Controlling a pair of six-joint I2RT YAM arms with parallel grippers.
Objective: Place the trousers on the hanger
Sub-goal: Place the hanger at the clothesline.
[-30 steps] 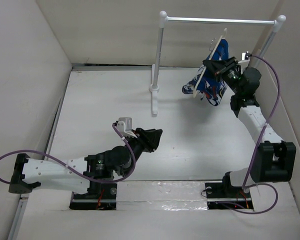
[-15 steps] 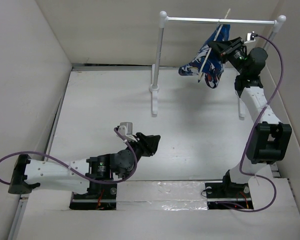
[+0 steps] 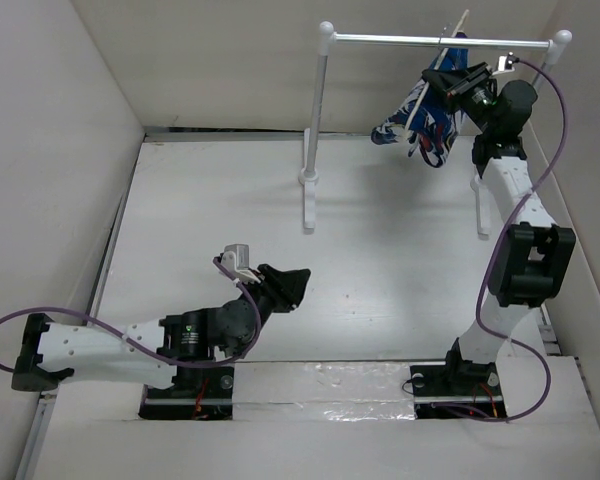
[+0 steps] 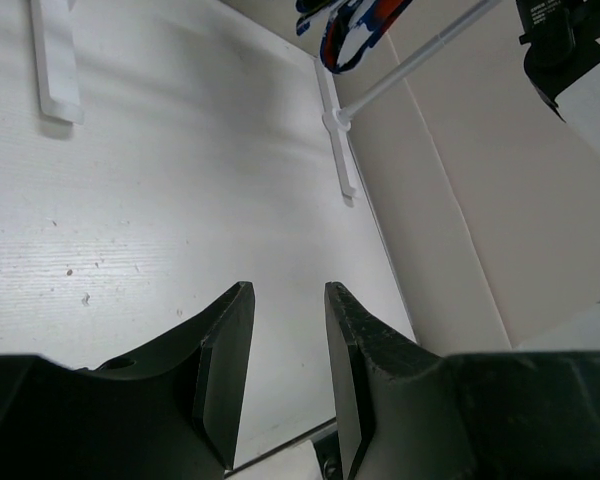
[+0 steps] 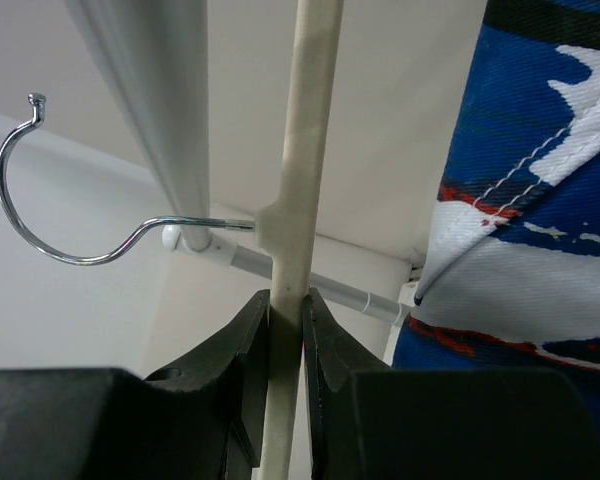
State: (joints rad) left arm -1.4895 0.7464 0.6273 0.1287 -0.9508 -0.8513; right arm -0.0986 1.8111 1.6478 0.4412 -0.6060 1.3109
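top: right gripper up by the rail, shut on the hanger, a thin cream frame, tilted. trousers bunched over it, blue/white/red/black print, hanging clear of the table. left gripper well above the table, well apart.
left wrist: jaws apart, nothing between.
right wrist: fingers clamped on the hanger's cream arm. metal hook beside the rail's grey bar, can't tell if it's over it. trousers at right edge, white stitching.

You had a left arm and a right arm of white link shells and black joint housings, each trailing a looped purple cable, with a grey camera block at lower centre by the left gripper and its black wedge-shaped fingers.
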